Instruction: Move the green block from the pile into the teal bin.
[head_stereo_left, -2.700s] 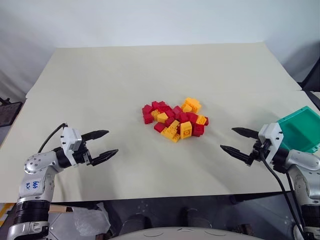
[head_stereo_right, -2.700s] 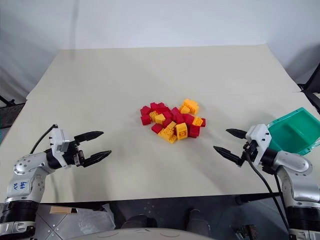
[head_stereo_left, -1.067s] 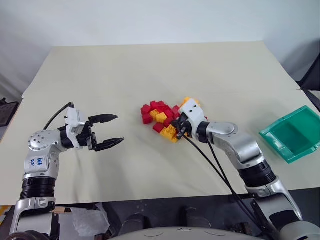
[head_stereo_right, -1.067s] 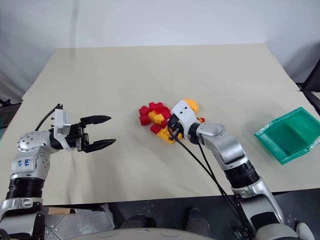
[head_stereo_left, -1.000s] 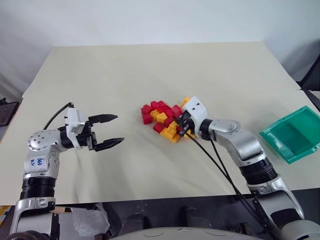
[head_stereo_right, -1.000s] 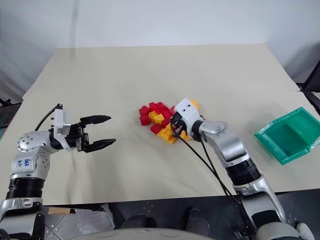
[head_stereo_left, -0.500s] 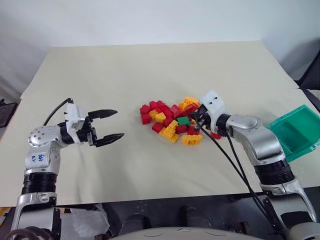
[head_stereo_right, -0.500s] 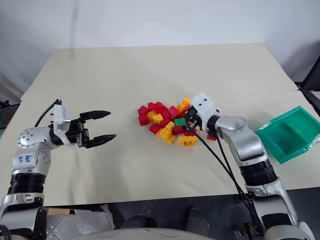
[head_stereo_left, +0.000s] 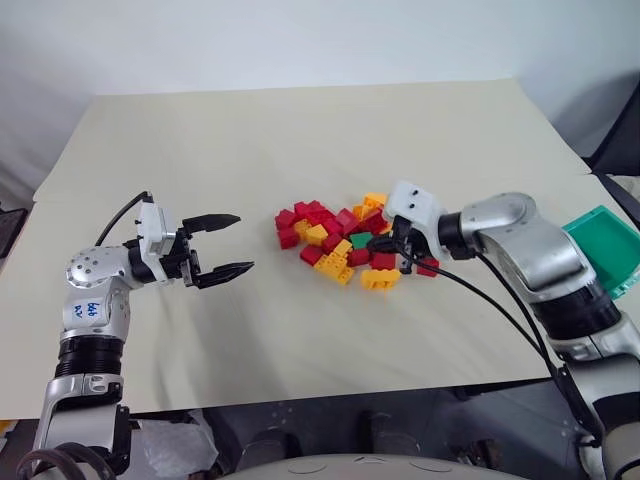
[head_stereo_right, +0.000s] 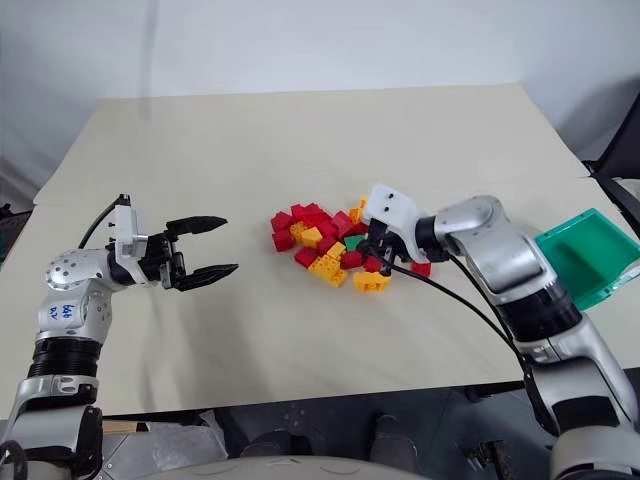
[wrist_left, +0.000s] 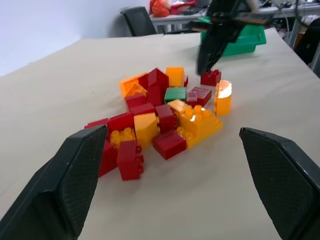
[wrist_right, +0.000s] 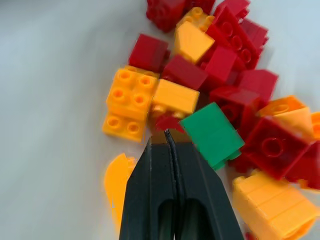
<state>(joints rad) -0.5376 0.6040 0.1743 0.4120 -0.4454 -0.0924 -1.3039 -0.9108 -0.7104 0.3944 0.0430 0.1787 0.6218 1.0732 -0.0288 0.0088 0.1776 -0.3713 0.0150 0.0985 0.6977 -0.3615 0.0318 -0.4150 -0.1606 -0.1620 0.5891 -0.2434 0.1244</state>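
1. Green block: smooth, glossy, lying in the pile of studded bricks at the matte counter centre.
2. Right gripper: fingers together, empty, above the pile.
3. Left gripper: fingers apart, at 9 o'clock.
4. Teal bin: translucent, at 3 o'clock.

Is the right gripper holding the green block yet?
No, the right gripper is shut on nothing, its fingertips pressed together just beside the green block, which lies loose in the pile.

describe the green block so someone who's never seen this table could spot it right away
On the beige table, find the heap of small red and yellow-orange studded toy bricks near the middle. The green block sits in its right part, just by the shut right gripper. It is the heap's one green brick.
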